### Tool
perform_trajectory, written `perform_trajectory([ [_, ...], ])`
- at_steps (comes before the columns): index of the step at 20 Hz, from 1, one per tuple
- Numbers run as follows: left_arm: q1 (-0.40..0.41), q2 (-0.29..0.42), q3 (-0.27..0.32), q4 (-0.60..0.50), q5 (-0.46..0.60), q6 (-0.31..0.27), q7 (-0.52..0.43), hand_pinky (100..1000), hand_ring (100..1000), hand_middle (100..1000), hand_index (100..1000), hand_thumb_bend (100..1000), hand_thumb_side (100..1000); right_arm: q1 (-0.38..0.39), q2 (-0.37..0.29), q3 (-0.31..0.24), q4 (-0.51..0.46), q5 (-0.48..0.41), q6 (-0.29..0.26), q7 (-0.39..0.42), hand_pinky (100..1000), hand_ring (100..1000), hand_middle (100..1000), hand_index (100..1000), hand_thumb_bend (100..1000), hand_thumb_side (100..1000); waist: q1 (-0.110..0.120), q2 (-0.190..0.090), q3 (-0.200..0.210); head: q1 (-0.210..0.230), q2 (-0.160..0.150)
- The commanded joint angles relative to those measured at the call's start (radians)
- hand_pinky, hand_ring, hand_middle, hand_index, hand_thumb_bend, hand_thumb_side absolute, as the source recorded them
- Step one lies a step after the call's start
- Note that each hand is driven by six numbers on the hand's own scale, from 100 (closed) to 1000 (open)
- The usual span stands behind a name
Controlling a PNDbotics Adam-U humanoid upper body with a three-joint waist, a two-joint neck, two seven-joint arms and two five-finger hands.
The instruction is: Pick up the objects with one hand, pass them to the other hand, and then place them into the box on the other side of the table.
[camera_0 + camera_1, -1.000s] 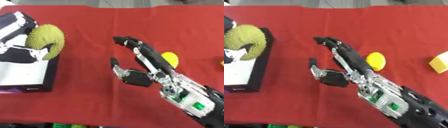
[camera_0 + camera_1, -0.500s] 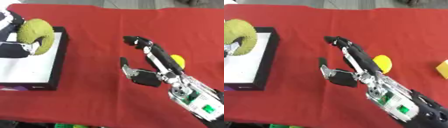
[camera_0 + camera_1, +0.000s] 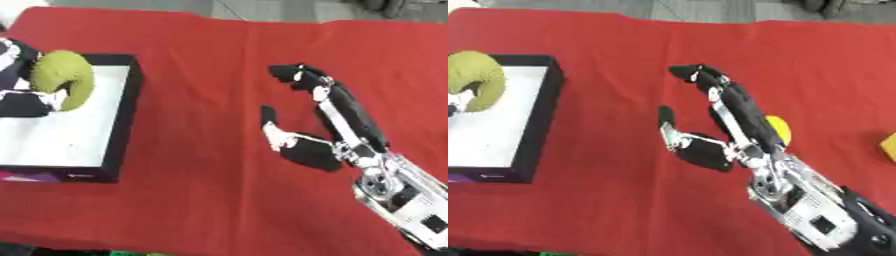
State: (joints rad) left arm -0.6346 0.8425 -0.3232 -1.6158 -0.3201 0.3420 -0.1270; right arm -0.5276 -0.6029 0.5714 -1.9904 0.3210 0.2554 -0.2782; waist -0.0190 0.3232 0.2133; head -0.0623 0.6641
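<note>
Red cloth (image 3: 201, 60) covers the whole table, and the robot's right hand (image 3: 319, 145) hangs over its middle with fingers (image 3: 302, 80) stretched forward and thumb spread out to the side, holding nothing. Just behind that hand's fingers, on its outer side, a yellow rounded object (image 3: 779, 129) lies on the cloth, mostly hidden by the hand. Further out to the same side, at the picture's edge, sits a yellow block (image 3: 888, 147). Well away on the thumb side stands the box (image 3: 122, 125), black-walled with a white floor. Over its far end the left hand (image 3: 22, 97), black and white and only partly in view, has its fingers curled round an olive-green fuzzy curved object (image 3: 66, 82), which is held above the box's white floor near the far wall.
</note>
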Motion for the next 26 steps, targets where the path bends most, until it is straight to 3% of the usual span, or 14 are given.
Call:
perform_trajectory([
  [1,-0.02,0.011,0.014,0.05,-0.037,-0.024,-0.001,694,598,495,537,100,148,-0.007,-0.022,-0.017,-0.01,-0.003,-0.006,-0.009,799,826,788,873,100,457,0.004,-0.016,0.0,0.006,-0.013],
  [8,-0.025,-0.01,0.013,0.132,-0.093,-0.023,-0.049,812,751,664,779,124,117,-0.003,-0.026,-0.024,-0.01,-0.007,-0.011,-0.02,797,823,787,871,100,452,0.005,-0.017,-0.003,0.013,-0.007],
  [11,-0.028,-0.014,0.019,0.149,-0.117,-0.002,-0.056,846,788,706,815,198,279,-0.001,-0.027,-0.025,-0.01,-0.007,-0.015,-0.022,797,822,787,871,100,449,0.006,-0.018,-0.004,0.014,-0.004],
  [13,-0.028,-0.015,0.022,0.155,-0.13,0.012,-0.055,872,812,730,838,265,438,0.001,-0.028,-0.026,-0.01,-0.007,-0.015,-0.023,796,821,786,871,100,448,0.006,-0.018,-0.004,0.016,-0.005],
  [15,-0.027,-0.015,0.027,0.154,-0.138,0.024,-0.054,876,815,733,840,290,477,0.003,-0.03,-0.027,-0.01,-0.008,-0.015,-0.024,796,820,785,871,100,447,0.007,-0.019,-0.005,0.016,-0.004],
  [19,-0.024,-0.014,0.037,0.139,-0.139,0.037,-0.046,875,814,729,841,283,474,0.006,-0.032,-0.028,-0.01,-0.007,-0.016,-0.026,796,820,786,871,100,445,0.009,-0.021,-0.005,0.016,-0.003],
  [23,-0.019,-0.016,0.053,0.1,-0.116,0.044,-0.027,861,797,736,825,126,435,0.01,-0.035,-0.03,-0.01,-0.006,-0.022,-0.025,800,820,788,872,100,443,0.008,-0.023,-0.006,0.009,-0.001],
  [26,-0.015,-0.021,0.079,0.038,-0.074,0.061,0.022,847,776,745,804,100,373,0.002,-0.034,-0.038,-0.01,-0.007,-0.017,-0.023,800,819,789,873,100,438,0.007,-0.024,-0.006,-0.002,0.002],
])
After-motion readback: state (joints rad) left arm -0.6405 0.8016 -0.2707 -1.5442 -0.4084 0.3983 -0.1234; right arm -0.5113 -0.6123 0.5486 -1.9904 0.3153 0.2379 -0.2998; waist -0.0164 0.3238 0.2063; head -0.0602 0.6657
